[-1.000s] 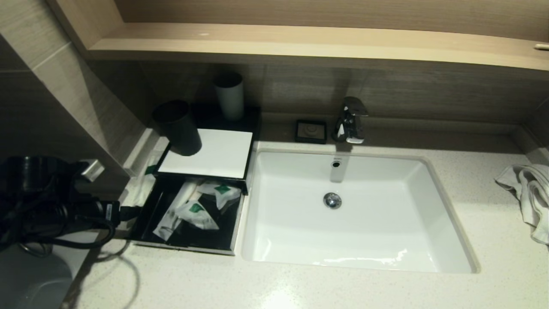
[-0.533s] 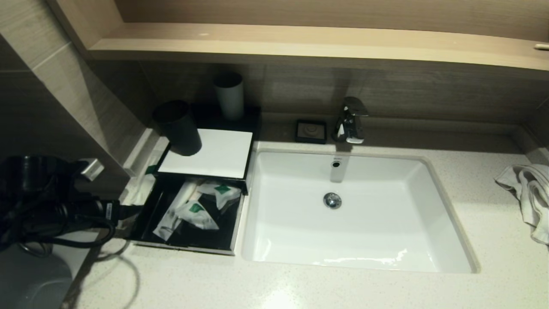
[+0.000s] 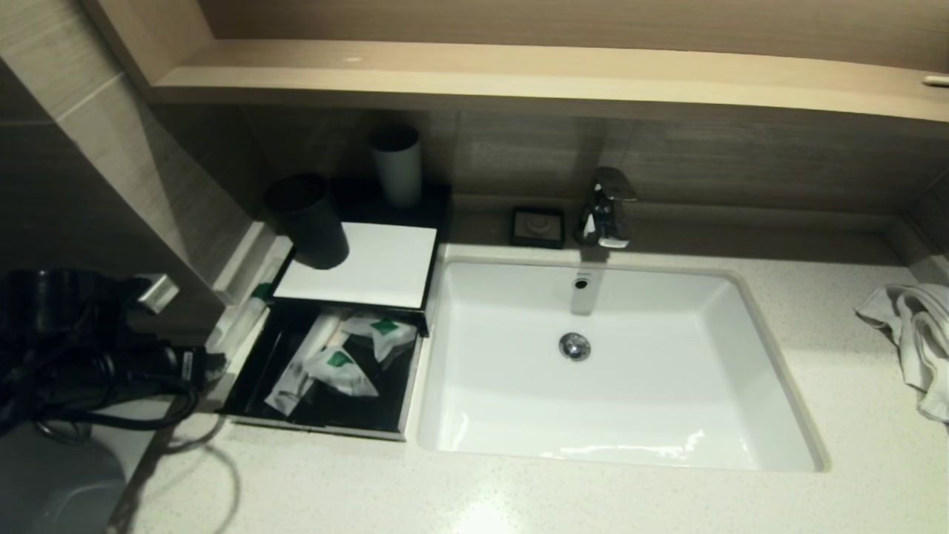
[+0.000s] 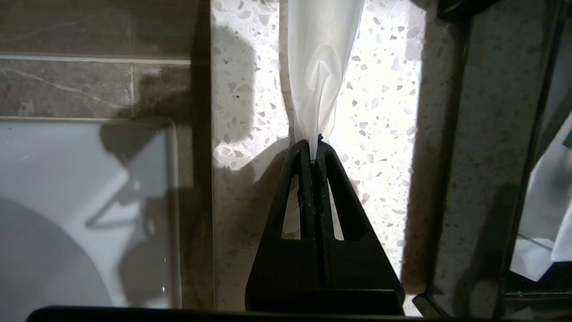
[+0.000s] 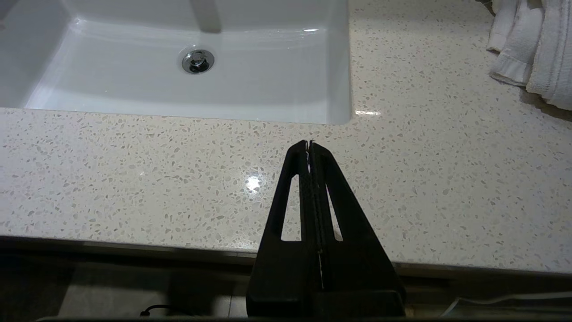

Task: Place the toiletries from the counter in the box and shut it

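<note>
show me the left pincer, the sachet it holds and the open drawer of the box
left pincer (image 4: 315, 150): left wrist view, at the shut fingertips.
sachet (image 4: 319, 67): left wrist view, on its white film above the tips.
drawer (image 3: 326, 428): head view, on its front rim.

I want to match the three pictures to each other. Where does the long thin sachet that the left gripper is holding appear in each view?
Head view: the long sachet lies on the counter strip left of the box, running to the left gripper.
Left wrist view: it hangs at top centre, pinched at the gripper.
Right wrist view: not in it.
Shared landmark: the speckled counter.
</note>
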Robot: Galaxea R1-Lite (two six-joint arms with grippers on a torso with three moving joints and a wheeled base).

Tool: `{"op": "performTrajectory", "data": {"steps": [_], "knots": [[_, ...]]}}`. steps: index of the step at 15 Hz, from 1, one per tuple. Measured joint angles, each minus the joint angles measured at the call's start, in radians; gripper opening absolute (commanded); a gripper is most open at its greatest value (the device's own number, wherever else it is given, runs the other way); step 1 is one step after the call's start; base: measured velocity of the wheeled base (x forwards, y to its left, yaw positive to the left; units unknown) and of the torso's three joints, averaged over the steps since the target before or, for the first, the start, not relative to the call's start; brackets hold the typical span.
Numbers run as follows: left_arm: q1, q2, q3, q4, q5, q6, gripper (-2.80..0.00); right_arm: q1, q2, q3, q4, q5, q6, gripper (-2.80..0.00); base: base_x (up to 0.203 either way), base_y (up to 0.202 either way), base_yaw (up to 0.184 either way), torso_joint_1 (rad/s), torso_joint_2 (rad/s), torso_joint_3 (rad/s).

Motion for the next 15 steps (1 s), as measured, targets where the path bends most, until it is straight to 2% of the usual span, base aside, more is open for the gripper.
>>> {"op": "performTrajectory", "data": {"steps": [7,10,15], "knots": [[0.000,-0.018,0.004,0.004,-0.006,-0.001,-2.80,0.000,0.000,0.000,0.000,-0.001,0.000,-2.80,0.000,0.000,0.000,0.000,0.00,0.000],[0.000,-0.046,0.004,0.004,-0.033,-0.004,-2.80,0.000,0.000,0.000,0.000,0.000,0.000,-2.80,0.000,0.000,0.000,0.000,0.00,0.000],[0.000,-0.111,0.005,0.004,-0.036,-0.007,-2.80,0.000,0.000,0.000,0.000,0.000,0.000,-2.80,0.000,0.000,0.000,0.000,0.00,0.000]]}}
